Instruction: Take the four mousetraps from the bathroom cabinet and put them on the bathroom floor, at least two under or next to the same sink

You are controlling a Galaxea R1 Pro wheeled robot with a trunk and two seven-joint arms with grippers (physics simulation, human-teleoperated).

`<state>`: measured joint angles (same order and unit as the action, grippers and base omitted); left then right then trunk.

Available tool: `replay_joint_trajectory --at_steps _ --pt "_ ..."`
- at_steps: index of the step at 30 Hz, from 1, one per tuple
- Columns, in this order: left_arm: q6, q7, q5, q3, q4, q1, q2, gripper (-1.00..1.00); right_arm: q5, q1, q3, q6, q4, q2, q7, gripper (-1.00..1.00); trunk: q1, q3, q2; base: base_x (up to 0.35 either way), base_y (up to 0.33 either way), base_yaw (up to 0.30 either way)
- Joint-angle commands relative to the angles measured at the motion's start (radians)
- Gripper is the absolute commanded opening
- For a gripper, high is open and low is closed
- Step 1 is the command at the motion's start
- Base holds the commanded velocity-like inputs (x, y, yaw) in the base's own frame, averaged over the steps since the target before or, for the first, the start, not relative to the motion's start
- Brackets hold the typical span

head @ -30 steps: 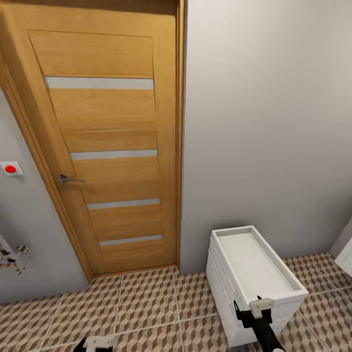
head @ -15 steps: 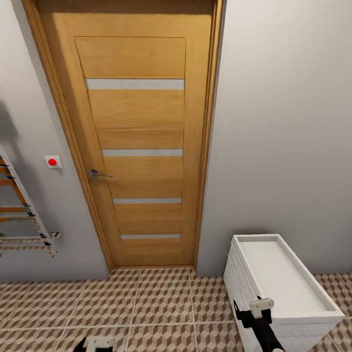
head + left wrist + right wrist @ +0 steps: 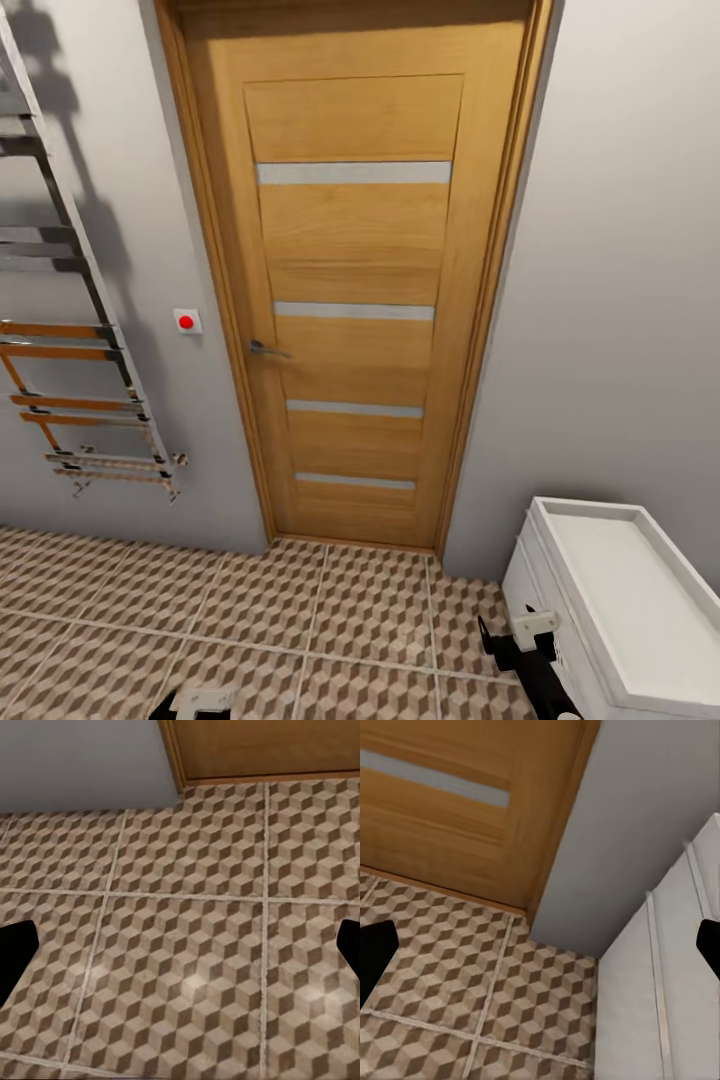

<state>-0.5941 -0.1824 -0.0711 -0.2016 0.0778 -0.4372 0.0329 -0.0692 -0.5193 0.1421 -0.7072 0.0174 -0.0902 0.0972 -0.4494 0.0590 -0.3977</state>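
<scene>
Tiled floor (image 3: 330, 610) meets a wooden door (image 3: 355, 300). Left tool (image 3: 180, 960) and right tool (image 3: 540, 945): spread wide, empty. Mousetraps, not in view, judged light, rigid: grip board edges, clear of wires.

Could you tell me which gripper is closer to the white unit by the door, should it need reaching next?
The right gripper: it hangs beside the white unit; the left gripper is over floor.

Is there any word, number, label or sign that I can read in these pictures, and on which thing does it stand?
None: no readable text.
The small white wall plate beside the wooden door bears a plain red dot, no letters.
The white unit, towel rail and bathroom floor carry no marks.
</scene>
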Motion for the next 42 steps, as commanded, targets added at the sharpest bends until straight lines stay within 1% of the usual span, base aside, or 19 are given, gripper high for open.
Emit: replay_joint_trajectory --at_steps 1,42 --pt "-0.006 -0.002 -0.007 -0.009 0.004 -0.002 -0.001 1.00 -0.007 -0.001 0.006 -0.001 -0.001 0.000 0.010 1.00 -0.001 0.002 -0.002 0.000 0.007 0.282" --pt "-0.005 0.000 -0.007 -0.009 0.004 -0.002 -0.001 1.00 -0.007 -0.001 0.006 -0.001 -0.001 0.000 0.010 1.00 -0.001 0.002 -0.002 0.000 0.000 0.282"
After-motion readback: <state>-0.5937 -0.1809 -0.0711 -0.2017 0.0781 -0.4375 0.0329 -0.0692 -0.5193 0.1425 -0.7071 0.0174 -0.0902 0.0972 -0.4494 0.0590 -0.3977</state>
